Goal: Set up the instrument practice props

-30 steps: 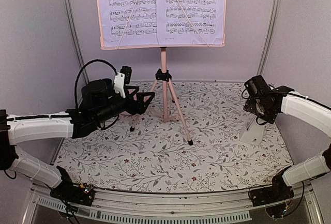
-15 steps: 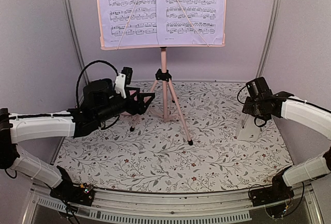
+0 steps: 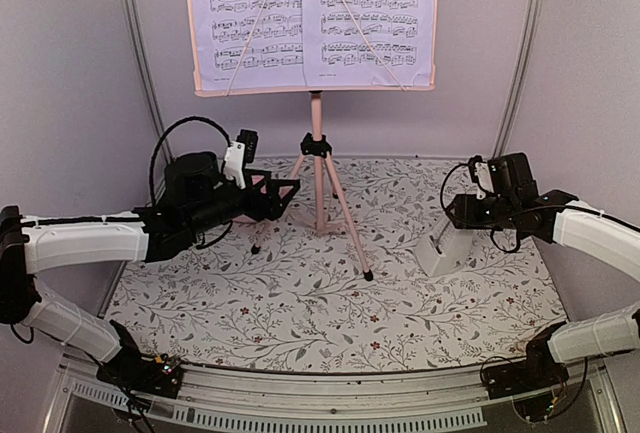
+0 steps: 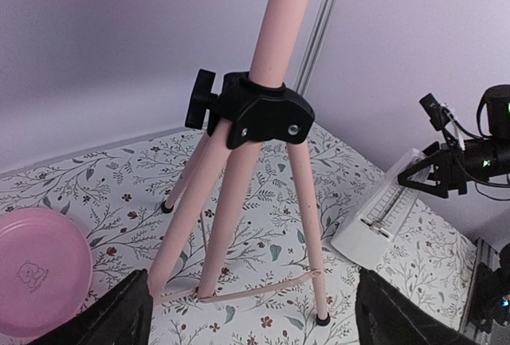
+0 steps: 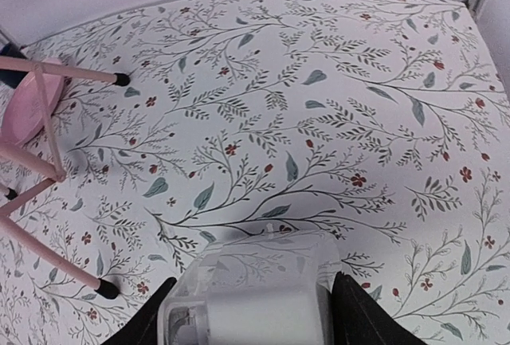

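Observation:
The pink music stand (image 3: 317, 118) stands at the back centre on its tripod. Two lavender-white sheet music pages (image 3: 310, 18) rest on its desk under two thin holder wires. My left gripper (image 3: 285, 193) is open and empty, just left of the tripod legs (image 4: 227, 201), below the black joint (image 4: 259, 114). My right gripper (image 3: 458, 215) is shut on the white pyramid-shaped metronome (image 3: 440, 251), gripping it near its top and holding it tilted low over the cloth, right of the tripod. The metronome also shows between my right fingers (image 5: 255, 297) and in the left wrist view (image 4: 382, 221).
A round pink plate (image 4: 36, 269) lies on the floral cloth left of the tripod; it also shows in the right wrist view (image 5: 28, 106). The tripod's black feet (image 3: 368, 276) spread over the middle. Lavender walls with metal corner posts (image 3: 515, 63) close in the back and sides.
My right gripper has moved the metronome leftward, from the right edge toward the tripod. My left arm has barely moved.

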